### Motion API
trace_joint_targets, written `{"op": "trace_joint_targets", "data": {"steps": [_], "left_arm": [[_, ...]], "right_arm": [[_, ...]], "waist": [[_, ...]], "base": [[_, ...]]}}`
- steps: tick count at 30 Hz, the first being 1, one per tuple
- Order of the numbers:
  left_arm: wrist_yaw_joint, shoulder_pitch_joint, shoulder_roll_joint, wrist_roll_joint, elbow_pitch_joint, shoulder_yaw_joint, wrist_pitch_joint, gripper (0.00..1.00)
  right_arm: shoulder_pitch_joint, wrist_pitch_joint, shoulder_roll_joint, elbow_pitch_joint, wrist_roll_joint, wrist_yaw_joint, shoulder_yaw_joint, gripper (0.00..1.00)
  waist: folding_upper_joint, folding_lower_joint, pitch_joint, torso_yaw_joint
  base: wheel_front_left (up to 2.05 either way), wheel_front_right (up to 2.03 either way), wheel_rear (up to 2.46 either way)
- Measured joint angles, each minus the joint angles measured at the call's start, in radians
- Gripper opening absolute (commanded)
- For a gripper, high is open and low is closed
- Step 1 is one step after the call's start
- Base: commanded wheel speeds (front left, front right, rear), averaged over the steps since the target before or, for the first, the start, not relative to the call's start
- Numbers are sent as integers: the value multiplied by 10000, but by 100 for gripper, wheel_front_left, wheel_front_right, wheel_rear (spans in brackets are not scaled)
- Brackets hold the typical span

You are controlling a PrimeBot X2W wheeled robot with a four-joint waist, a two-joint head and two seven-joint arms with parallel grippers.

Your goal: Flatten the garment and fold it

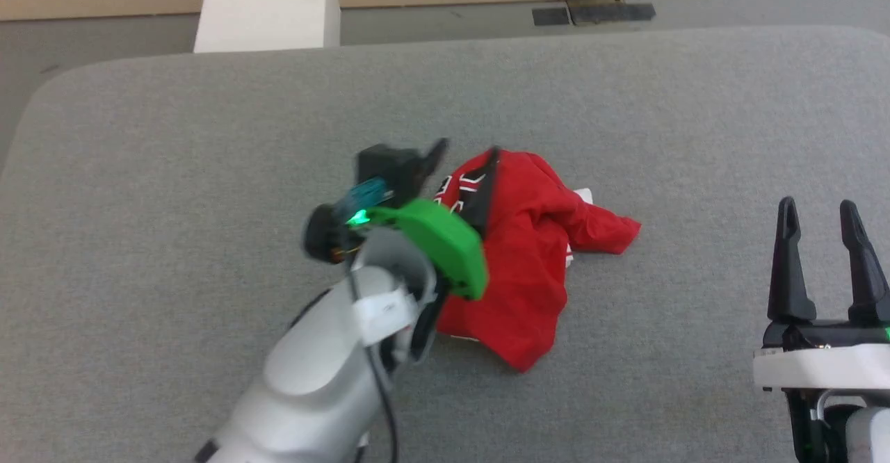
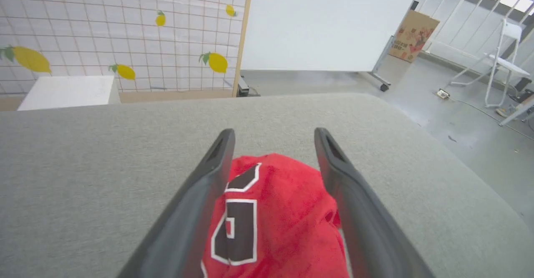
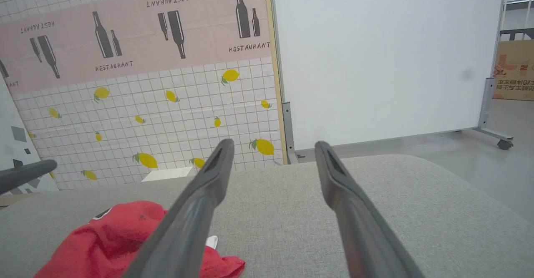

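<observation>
Head camera looks steeply down; wrist cameras skim low, sharing the garment (image 2: 275, 211), close within left gripper (image 2: 273, 138), leftward of right gripper (image 3: 273, 144).

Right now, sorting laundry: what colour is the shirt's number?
Black number, white outline; left wrist view shows it best.

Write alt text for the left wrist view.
The left gripper's two dark fingers, open, frame a crumpled red garment with a black, white-outlined number on a grey table. Behind stand a lemon-print wall and a white board.
</observation>
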Motion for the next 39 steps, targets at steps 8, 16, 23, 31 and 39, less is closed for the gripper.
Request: {"op": "trace_joint_targets", "data": {"steps": [8,16,23,31,39], "left_arm": [[1095,2511,1833,882,-2656,997,-1776,100],[1522,6287,1753,2303,-5315,3461,-1866,100],[826,7649,1124,3415,-5275,4161,-1866,100],[-35,7587,407,4195,-5014,4556,-1866,100],[-616,7130,-79,4320,-4612,4646,-1866,100]], "right_arm": [[378,0,0,-25,-12,0,21,100],[940,0,0,98,6,0,25,100],[1267,2,2,401,109,0,-33,100],[153,1490,0,205,-339,0,104,100],[-2136,4911,-1475,470,-29,0,1177,100]], "waist": [[0,0,-525,330],[0,0,-667,557],[-1,0,-707,855],[0,0,-481,1178],[0,1,209,1271]], "base": [[0,0,0],[0,0,0],[0,0,0],[0,0,0],[0,0,0]]}}
